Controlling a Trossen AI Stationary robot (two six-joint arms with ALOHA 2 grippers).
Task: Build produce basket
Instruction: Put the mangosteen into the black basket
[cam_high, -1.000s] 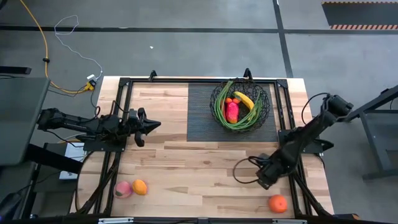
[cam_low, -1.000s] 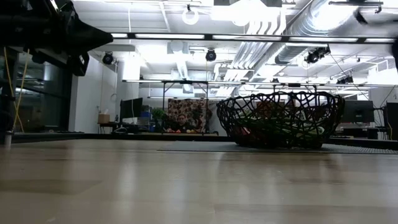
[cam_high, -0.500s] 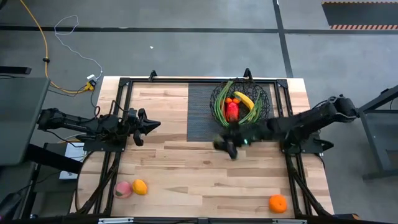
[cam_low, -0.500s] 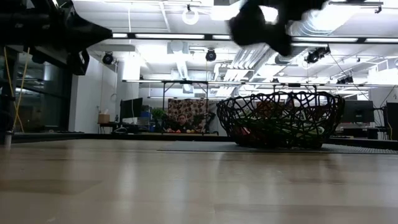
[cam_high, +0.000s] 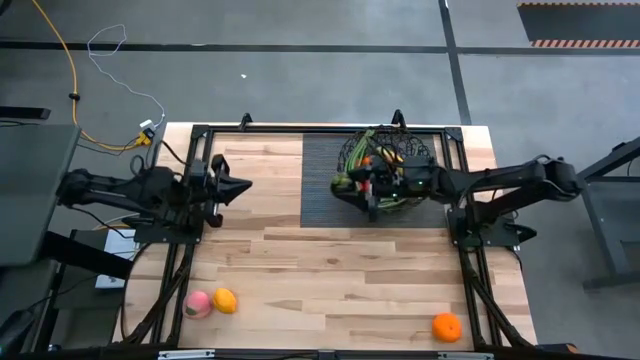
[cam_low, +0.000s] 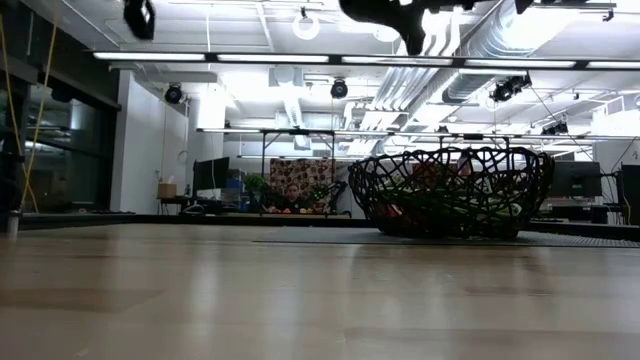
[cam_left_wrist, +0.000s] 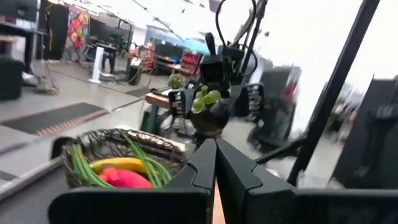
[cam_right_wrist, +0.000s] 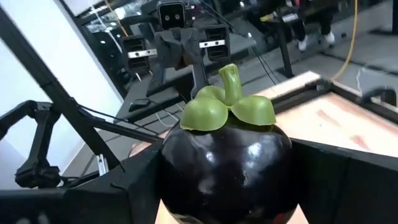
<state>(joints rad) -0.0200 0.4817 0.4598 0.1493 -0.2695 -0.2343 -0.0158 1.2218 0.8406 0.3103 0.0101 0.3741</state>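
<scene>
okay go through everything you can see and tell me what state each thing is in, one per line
right gripper: over the basket, shut on the dark plum
dark plum: held, stem up
left gripper: shut, empty, waiting at table's left
basket: upright on the mat, partly filled
banana: in basket
orange: loose on table

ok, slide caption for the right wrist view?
Right gripper holding a dark plum with green leaves.

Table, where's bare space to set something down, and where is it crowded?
Free: the wide wood between the peach and orange at the near left and the lone orange near right. The strip between left gripper and mat is also bare. Crowded: the basket, with the right gripper holding a plum over it.
</scene>
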